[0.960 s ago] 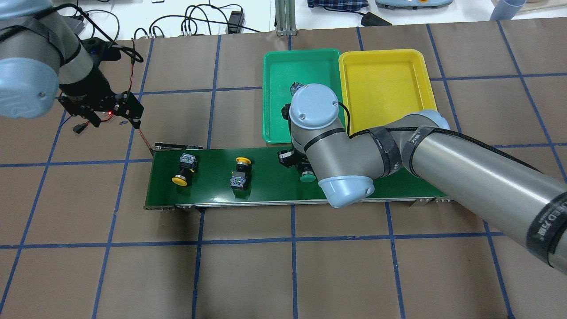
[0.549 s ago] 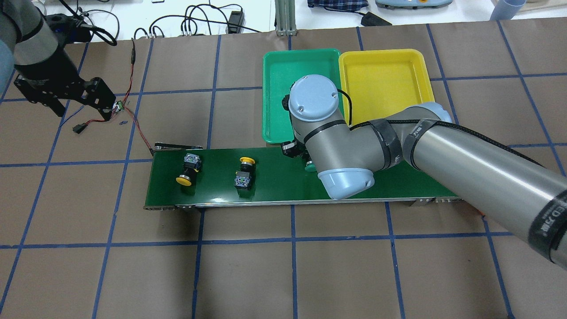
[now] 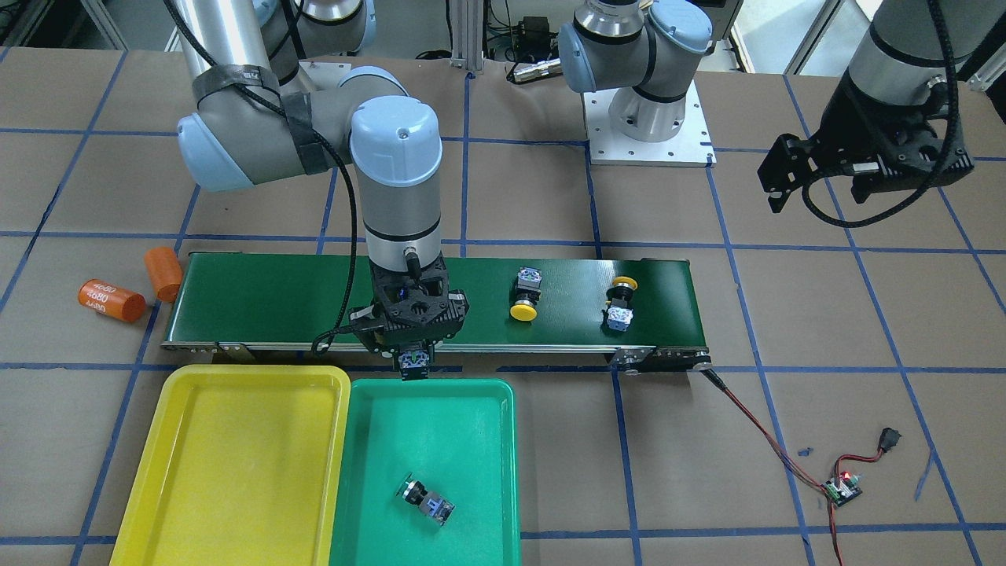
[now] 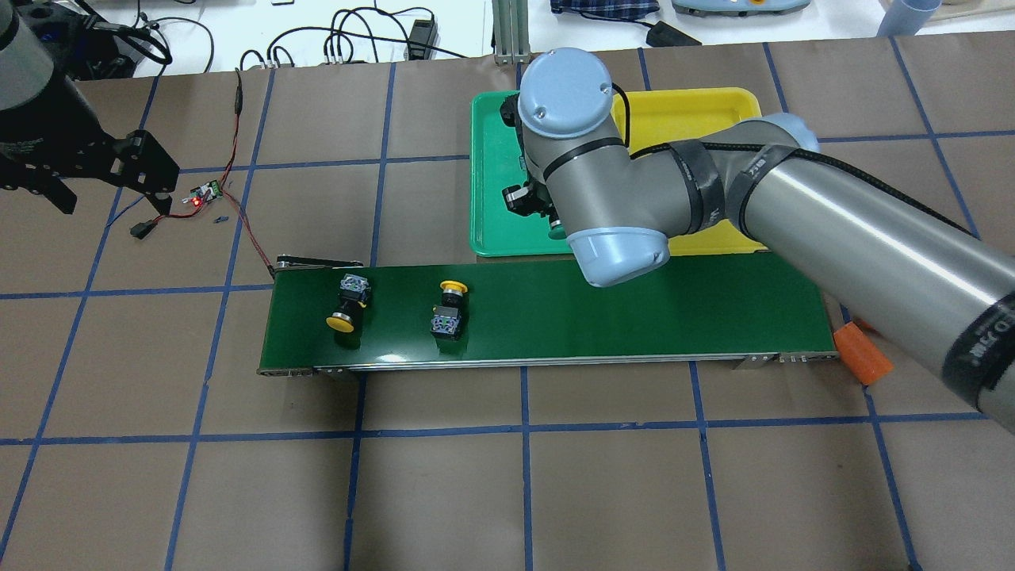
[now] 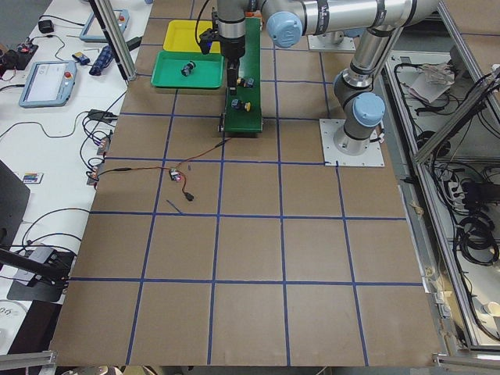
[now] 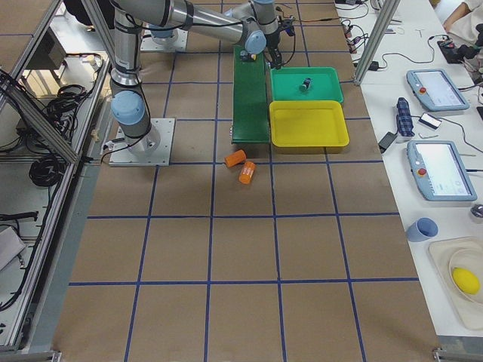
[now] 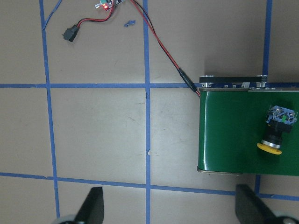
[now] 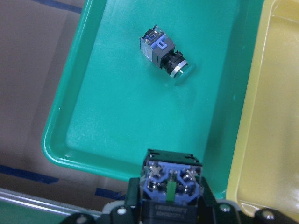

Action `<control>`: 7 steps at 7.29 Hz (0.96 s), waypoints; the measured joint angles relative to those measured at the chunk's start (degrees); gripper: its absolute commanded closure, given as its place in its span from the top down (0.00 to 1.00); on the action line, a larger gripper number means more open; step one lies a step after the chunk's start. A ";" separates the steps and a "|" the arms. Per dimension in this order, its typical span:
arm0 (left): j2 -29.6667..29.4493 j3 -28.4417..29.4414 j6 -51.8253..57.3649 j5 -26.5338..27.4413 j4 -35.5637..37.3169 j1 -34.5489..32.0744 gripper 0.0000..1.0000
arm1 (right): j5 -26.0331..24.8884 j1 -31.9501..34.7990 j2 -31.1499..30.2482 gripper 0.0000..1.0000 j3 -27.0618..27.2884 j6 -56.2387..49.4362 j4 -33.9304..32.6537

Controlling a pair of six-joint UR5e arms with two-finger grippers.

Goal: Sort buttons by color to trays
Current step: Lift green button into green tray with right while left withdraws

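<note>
The right gripper point(image 3: 414, 355) is clamped on a green-capped button point(image 8: 172, 185). It holds the button by its black body, with the terminal end facing the wrist camera. The button hangs at the belt-side rim of the green tray point(image 3: 509, 472); whether it touches the rim cannot be told.

In the right wrist view, a second green-capped button point(image 8: 163, 50) lies on its side in that tray, at 12 o'clock from the held one. In the overhead view the yellow tray point(image 4: 682, 111) sits against the green tray at its 3 o'clock side.

Two more buttons lie apart on the conveyor belt point(image 4: 634, 317), at about 8 o'clock from the green tray. The outer yellow-capped button point(image 4: 349, 301) has its cap toward 6 o'clock. The inner yellow-capped button point(image 4: 449, 311) has its cap toward 12 o'clock.

The left gripper point(image 7: 170, 210) hovers over bare table at 10 o'clock from the belt, jaws spread wide and holding nothing.
</note>
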 measured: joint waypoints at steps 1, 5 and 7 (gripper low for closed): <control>0.01 0.24 -1.33 -1.68 -0.88 -0.48 1.00 | 0.11 -0.92 0.20 0.00 -1.00 -1.50 0.10; 2.10 -0.36 -5.14 -8.21 -4.30 -3.61 1.00 | 0.53 -2.63 4.73 0.16 -2.84 -3.01 -1.00; 2.36 -0.52 -5.18 -8.78 -4.38 -3.95 1.00 | 1.21 -2.68 8.48 0.16 -3.14 -2.60 -6.34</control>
